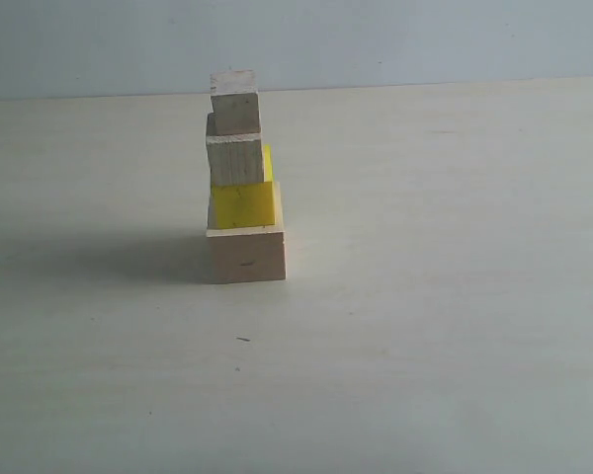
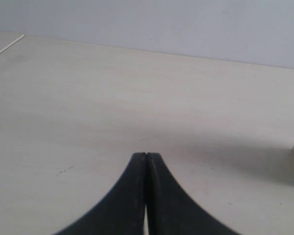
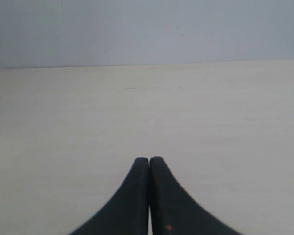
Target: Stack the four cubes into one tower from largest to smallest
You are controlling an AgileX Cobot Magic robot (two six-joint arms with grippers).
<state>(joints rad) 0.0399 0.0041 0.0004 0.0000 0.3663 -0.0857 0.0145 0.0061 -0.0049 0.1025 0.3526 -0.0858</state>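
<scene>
While neither arm appears in the exterior view, each wrist view shows its own gripper closest to the lens. The left gripper (image 2: 146, 155) and the right gripper (image 3: 149, 159) both have their black jaws pressed together with nothing between them, above the pale table (image 1: 425, 346).

Farther back, left of centre on the table, stands the tower (image 1: 239, 168), apparently complete. The large wood cube (image 1: 247, 255) is at the base, with the yellow cube (image 1: 243, 206) on it, then the medium wood cube (image 1: 235, 160) and the small wood cube (image 1: 235, 105) on top. The upper cubes sit slightly left of the base's centre, and a sliver of yellow shows beside the medium cube's right edge.

The cubes are probably light and rigid. Bare wood should grip well, while the yellow face looks smoother and may be slicker. Any regrasp would best pinch two opposite flat sides at mid-height, gently, because the off-centre stack looks easy to topple.

No containers are in view. A plain grey wall (image 1: 376, 39) lies behind.
</scene>
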